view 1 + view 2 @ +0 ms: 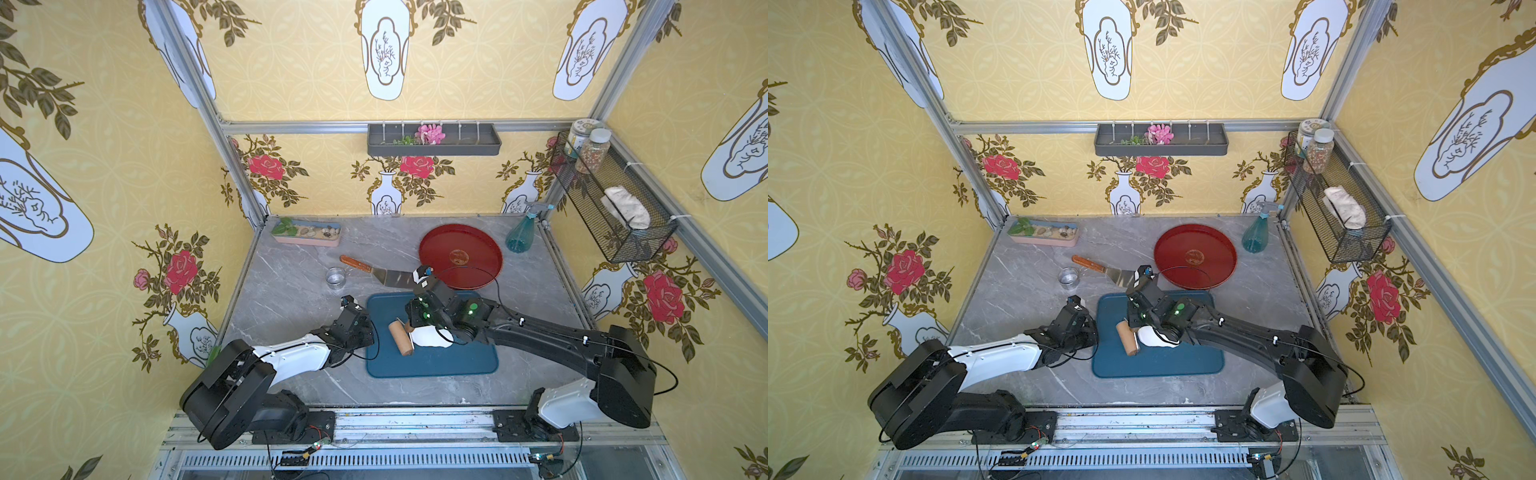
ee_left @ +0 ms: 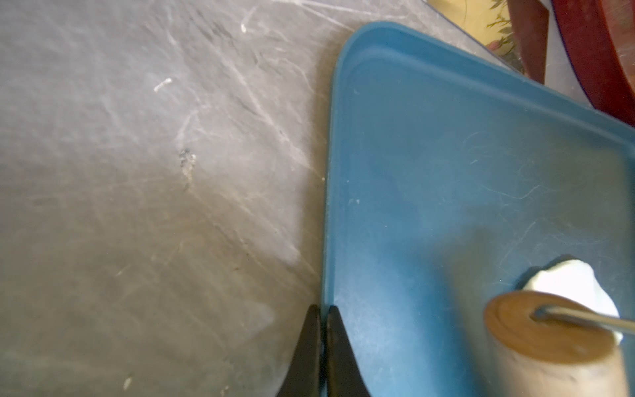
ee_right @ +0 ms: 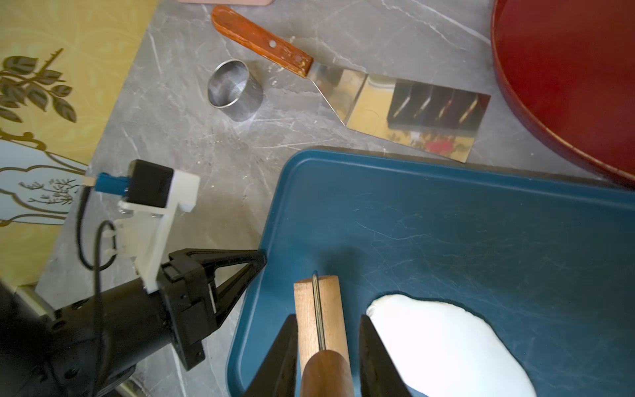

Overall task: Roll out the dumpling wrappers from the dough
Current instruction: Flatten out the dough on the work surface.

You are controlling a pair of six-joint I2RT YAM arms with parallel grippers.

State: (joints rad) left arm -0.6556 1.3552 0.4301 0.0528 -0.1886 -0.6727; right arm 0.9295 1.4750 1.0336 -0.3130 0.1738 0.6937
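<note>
A flattened, uneven sheet of white dough (image 1: 432,336) (image 1: 1152,336) (image 3: 446,343) (image 2: 574,282) lies on the blue board (image 1: 432,365) (image 1: 1158,365) (image 3: 446,213) (image 2: 446,154). No dumpling wrappers are in view. My right gripper (image 3: 329,318) (image 1: 411,328) is shut on the dark handle of a wooden roller (image 1: 401,337) (image 1: 1128,339) (image 3: 321,302) (image 2: 549,330). The roller is held above the board just left of the dough's edge. My left gripper (image 2: 321,309) (image 3: 263,256) (image 1: 371,320) is shut and holds nothing. Its tips sit at the board's left rim.
A steel ring cup (image 1: 336,277) (image 3: 233,89) and a wood-handled metal spatula (image 1: 374,270) (image 3: 395,110) lie behind the board. A red round tray (image 1: 460,255) sits at the back right beside a teal spray bottle (image 1: 521,232). A pink planter dish (image 1: 306,235) is at the back left.
</note>
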